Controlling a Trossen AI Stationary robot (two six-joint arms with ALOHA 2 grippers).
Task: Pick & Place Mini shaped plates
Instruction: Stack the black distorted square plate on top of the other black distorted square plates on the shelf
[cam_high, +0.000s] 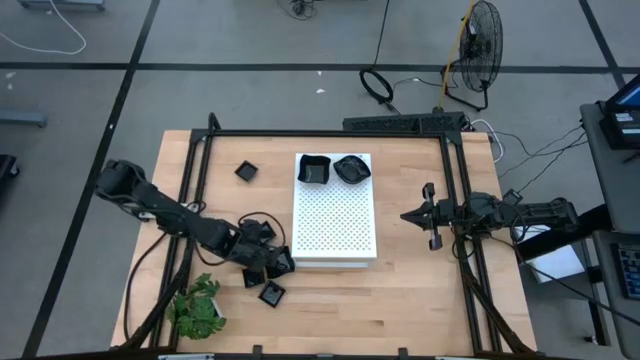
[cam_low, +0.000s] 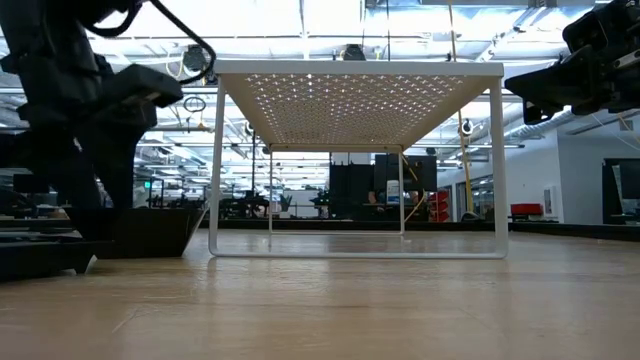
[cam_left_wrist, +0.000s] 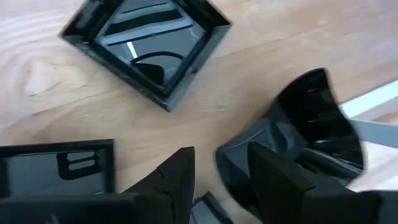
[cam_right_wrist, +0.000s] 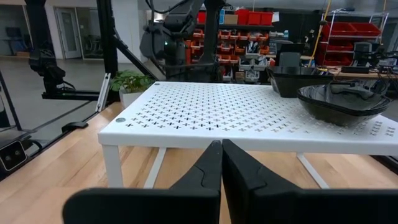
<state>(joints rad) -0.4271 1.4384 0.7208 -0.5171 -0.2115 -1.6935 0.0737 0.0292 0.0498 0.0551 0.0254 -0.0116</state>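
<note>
Wood planks are making up the desk (cam_high: 400, 300), and grey floor is showing all around it. A white board with holes (cam_high: 335, 222) is standing on thin legs in the middle of the desk. Two little black plates are sitting on its far end: a square plate (cam_high: 313, 169) and a round plate (cam_high: 351, 168), side by side. Another small square plate (cam_high: 246, 172) is lying alone on the wood, to the left of the board's far end. More little black plates are lying by the board's near left corner. One of them, a square plate (cam_high: 272, 294), is sitting nearer than the rest.

The left gripper (cam_high: 262, 258) is hanging low over this bunch of plates. Its jaws are standing partly open around the rim of a curved black plate (cam_left_wrist: 305, 134) that is leaning up on its side. I cannot tell if they are squeezing it. A green plant (cam_high: 197, 306) is sitting at the near left of the desk.

The right gripper (cam_high: 407, 215) is waiting to the right of the board, pointing at it. Its jaws are pressed tight together and holding nothing.
</note>
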